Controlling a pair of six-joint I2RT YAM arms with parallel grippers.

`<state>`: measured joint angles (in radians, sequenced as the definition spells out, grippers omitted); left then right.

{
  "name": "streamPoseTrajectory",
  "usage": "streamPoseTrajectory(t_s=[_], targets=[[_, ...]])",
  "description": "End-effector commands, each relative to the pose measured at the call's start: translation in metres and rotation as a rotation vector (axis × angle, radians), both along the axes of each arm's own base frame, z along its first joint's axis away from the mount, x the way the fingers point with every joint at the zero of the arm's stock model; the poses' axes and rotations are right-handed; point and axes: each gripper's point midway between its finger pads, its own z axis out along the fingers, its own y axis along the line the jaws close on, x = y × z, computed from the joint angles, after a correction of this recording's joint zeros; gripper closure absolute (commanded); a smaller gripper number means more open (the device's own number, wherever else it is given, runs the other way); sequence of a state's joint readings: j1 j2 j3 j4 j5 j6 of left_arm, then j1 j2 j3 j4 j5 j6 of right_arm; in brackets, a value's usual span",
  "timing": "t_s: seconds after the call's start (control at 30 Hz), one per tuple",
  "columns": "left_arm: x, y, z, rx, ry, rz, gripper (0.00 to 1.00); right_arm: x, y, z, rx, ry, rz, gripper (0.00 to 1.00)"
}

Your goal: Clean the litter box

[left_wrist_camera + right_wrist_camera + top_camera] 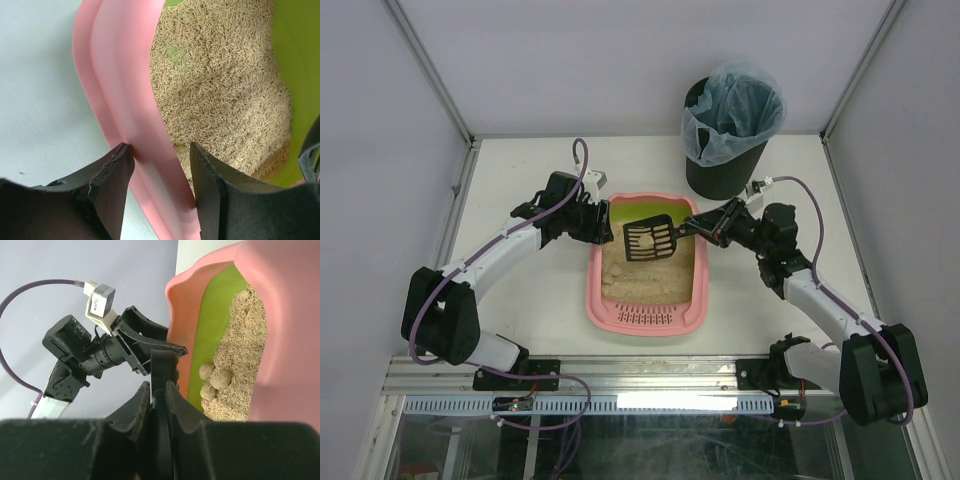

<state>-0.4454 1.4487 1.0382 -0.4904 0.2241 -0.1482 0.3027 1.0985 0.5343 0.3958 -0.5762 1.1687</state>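
The pink litter box lies mid-table with beige litter and a lime-green far end. My left gripper is at its far left rim. In the left wrist view the gripper is part open around the pink wall, one finger outside and one over the litter. My right gripper is shut on the handle of a black slotted scoop, whose head hangs over the far end of the box with a beige clump in it. In the right wrist view the gripper clamps the handle, and three clumps show by the green end.
A black round bin with a bluish bag stands at the back right, just behind my right arm. Metal frame posts and white walls close the table on both sides. The slotted rim of the box faces the near edge.
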Motion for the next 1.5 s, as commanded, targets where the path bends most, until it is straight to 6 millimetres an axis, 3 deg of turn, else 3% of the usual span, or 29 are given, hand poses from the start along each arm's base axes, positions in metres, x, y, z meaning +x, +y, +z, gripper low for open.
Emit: streamPoseTrajectory(t_s=[0.0,0.13,0.23,0.47,0.6,0.73,0.9,1.07,1.23,1.47], targets=[[0.005,-0.009,0.001,0.002,-0.033,-0.042,0.51,0.014,0.006,0.034,0.046,-0.047,0.008,1.0],[0.004,-0.009,0.0,0.004,-0.029,-0.043,0.51,0.035,0.002,0.057,-0.011,-0.077,-0.039,1.0],[0.005,-0.008,0.0,0.009,-0.033,-0.039,0.51,0.054,-0.01,0.087,-0.034,-0.126,-0.101,1.0],[0.005,-0.007,-0.001,0.013,-0.033,-0.035,0.51,0.109,-0.053,0.14,-0.076,-0.193,-0.279,1.0],[0.006,-0.007,-0.002,0.017,-0.032,-0.034,0.51,0.132,-0.082,0.178,-0.017,-0.232,-0.363,1.0],[0.006,-0.006,-0.002,0.018,-0.034,-0.033,0.51,0.15,-0.117,0.204,-0.004,-0.284,-0.47,1.0],[0.005,-0.007,-0.002,0.015,-0.03,-0.037,0.51,0.177,-0.17,0.207,-0.208,-0.358,-0.676,1.0],[0.005,-0.007,-0.002,0.014,-0.032,-0.037,0.51,0.196,-0.197,0.209,-0.456,-0.473,-0.767,1.0],[0.005,-0.008,-0.001,0.012,-0.03,-0.039,0.51,0.21,-0.205,0.209,-0.699,-0.596,-0.771,1.0],[0.005,-0.009,-0.001,0.01,-0.03,-0.041,0.51,0.215,-0.174,0.213,-1.196,-0.797,-0.763,1.0]])
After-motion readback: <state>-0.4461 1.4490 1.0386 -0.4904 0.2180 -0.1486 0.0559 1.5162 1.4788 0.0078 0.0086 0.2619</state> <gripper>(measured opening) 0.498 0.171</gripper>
